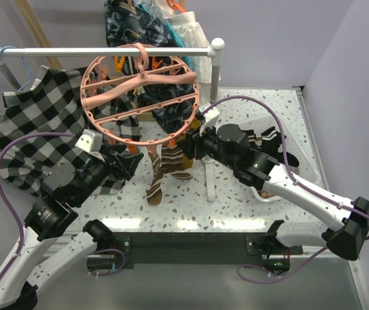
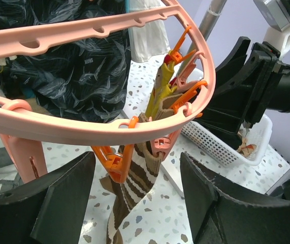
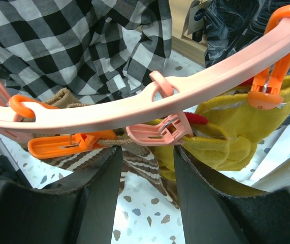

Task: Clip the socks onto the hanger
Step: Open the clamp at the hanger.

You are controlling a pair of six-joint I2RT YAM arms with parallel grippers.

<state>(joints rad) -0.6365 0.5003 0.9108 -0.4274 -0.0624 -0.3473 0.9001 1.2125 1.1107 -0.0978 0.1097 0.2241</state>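
Top view: my left end effector (image 1: 130, 165) and right end effector (image 1: 194, 144) flank the hanger (image 1: 139, 84) at its near rim, over the middle of the surface (image 1: 190, 208).
Left wrist: fingers (image 2: 58, 203) wide apart, empty. The striped sock (image 2: 134, 178) hangs clipped ahead, between them.
Right wrist: fingers apart, empty, just under a pink clip (image 3: 160, 134), with the yellow sock (image 3: 226, 133) beside it.
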